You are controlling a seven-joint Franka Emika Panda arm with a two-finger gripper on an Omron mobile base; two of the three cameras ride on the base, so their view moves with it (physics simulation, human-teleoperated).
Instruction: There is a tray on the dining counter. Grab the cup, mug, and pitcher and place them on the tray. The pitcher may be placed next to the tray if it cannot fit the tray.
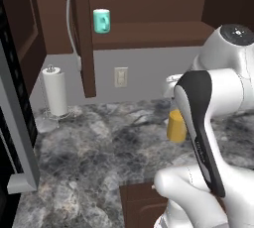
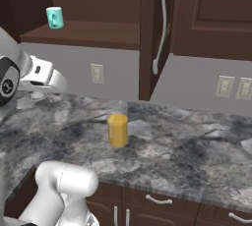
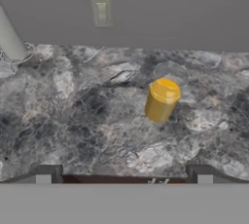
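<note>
Far left, hand view: paper towel roll (image 3: pixel 9 38) on its wire stand at the back of the marbled counter (image 3: pixel 73 121), against the grey wall. Same roll in the left base view (image 1: pixel 54 91), upright, near the corner.

Mug (image 1: pixel 101 21): teal, standing on the open cabinet shelf (image 1: pixel 149 36) above the counter, close to the open cabinet door (image 1: pixel 87 33). Right base view agrees: mug (image 2: pixel 54 17) on the shelf's left part, well above the worktop.

Wall outlet (image 3: pixel 101 11) sits between roll and pitcher.

Pitcher (image 3: pixel 163 96): clear glass cylinder, orange-yellow liquid filling the lower part, upright on the counter, nothing touching it. In the right base view it (image 2: pixel 117 124) stands alone mid-counter, below the cabinet door's edge. In the left base view my own forearm covers part of it (image 1: pixel 174 125).

My claw (image 3: pixel 124 173): two dark tips wide apart, released, nothing between them. It hangs above the counter's front edge, well apart from the pitcher, which lies ahead and right of centre.
</note>
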